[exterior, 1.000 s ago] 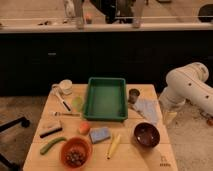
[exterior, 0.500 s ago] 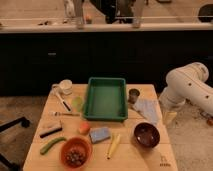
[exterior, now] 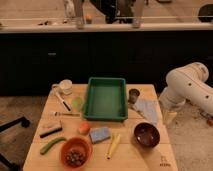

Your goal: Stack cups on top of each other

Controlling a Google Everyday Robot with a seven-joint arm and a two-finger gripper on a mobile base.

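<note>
Nothing has moved during the last second. The gripper (exterior: 169, 118) hangs at the right edge of the surface (exterior: 127, 156), jaws wide, holding nothing. The grey cup (exterior: 133, 95) and pale green cup (exterior: 77, 103) stand on opposite sides of the green tray (exterior: 106, 79), so stacking has not begun.
</note>
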